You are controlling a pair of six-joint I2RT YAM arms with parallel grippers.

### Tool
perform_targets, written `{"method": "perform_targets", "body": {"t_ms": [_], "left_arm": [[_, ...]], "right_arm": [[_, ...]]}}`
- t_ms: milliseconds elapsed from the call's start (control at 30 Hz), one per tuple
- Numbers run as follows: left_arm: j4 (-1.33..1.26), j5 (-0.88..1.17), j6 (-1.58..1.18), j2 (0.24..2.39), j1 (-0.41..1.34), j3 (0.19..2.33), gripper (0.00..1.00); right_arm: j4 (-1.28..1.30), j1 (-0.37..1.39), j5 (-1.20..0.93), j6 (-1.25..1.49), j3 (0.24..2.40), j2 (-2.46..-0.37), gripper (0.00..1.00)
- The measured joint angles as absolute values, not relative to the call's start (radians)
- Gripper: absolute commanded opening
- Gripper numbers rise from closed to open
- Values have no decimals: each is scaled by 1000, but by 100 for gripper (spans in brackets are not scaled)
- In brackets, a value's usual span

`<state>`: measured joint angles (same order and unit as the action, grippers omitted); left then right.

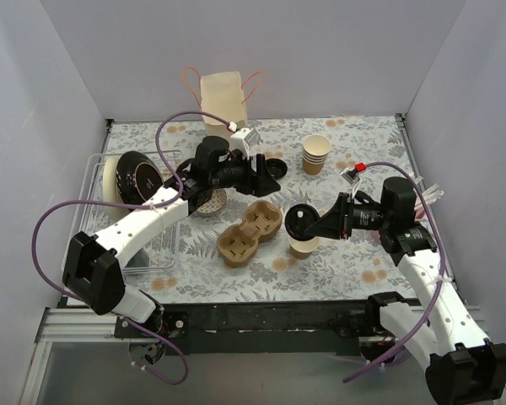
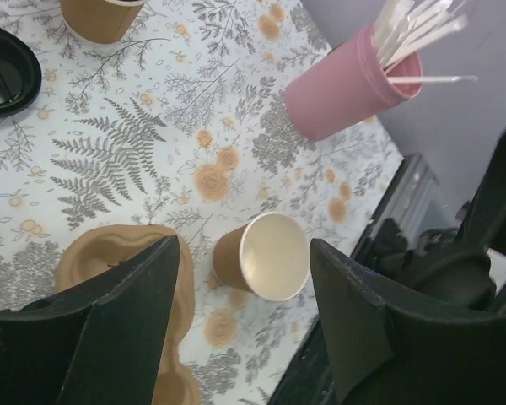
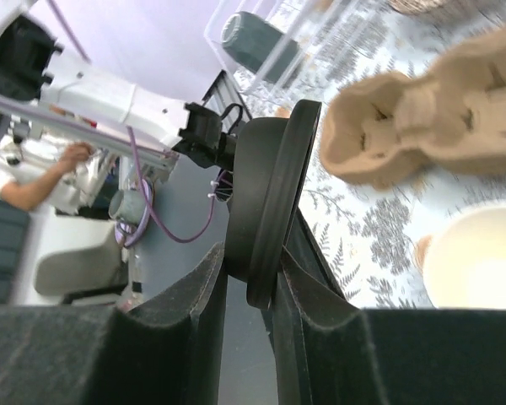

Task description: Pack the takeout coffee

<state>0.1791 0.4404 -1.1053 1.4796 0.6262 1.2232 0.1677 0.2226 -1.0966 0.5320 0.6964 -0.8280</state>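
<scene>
Fern-print tablecloth, grey walls; L tool apart, R tool clamped on black lid by cup.

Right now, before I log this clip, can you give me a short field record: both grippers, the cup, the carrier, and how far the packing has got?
left gripper: open, empty, above the table
right gripper: shut on the round black plastic lid, held on edge
small tan paper cup: upright, lidless, just below the held lid
brown moulded-pulp cup carrier: on the table, wells empty
cream paper bag: upright at the far edge
progress: cup not yet lidded or packed
</scene>
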Motion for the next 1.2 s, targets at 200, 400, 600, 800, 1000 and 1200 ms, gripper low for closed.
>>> {"method": "perform_targets", "body": {"t_ms": [200, 400, 600, 800, 1000, 1200], "left_arm": [[175, 415, -960, 1459, 699, 1197, 62], [173, 427, -896, 1491, 781, 1195, 61], [176, 430, -869, 1501, 797, 1156, 61], [176, 432, -867, 1501, 796, 1119, 60], [173, 435, -871, 1506, 814, 1096, 60], [172, 436, -871, 1526, 841, 1089, 59]], "right_arm": [[217, 170, -1150, 529, 640, -885, 25], [238, 164, -1177, 511, 620, -966, 25], [242, 146, -1183, 493, 619, -1065, 25], [263, 121, -1186, 485, 619, -1125, 27], [264, 115, -1194, 479, 619, -1161, 28], [266, 107, -1201, 468, 619, -1182, 30]]}}
